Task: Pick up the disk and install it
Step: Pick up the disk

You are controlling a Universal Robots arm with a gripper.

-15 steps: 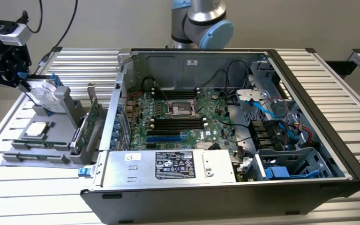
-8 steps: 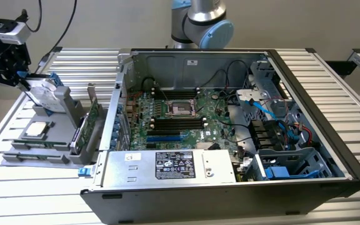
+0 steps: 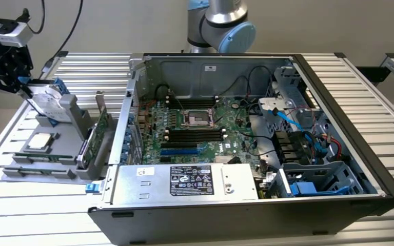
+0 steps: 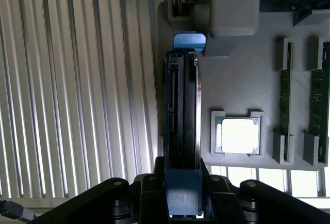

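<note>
We've got the open computer case [image 3: 252, 128] sitting on the slatted table [image 3: 375, 102], and the arm [image 3: 221, 23] reaches off to the exterior view's left of it, gripper [image 3: 24, 88] aimed down over the grey holder [image 3: 70, 110]. Its jaws are opening on the disk [image 3: 46, 105], which stands on edge, long axis steeply tilted, upper end between the jaws.

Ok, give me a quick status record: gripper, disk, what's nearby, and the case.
gripper: opening at the disk's upper end, at the exterior view's left
disk: on edge, tilted a little, lower end at the gray stand; seated or lifted, cannot tell
gray tray: CPU chip lying flat beside the stand
computer case: open, motherboard exposed, disk not in it
</note>
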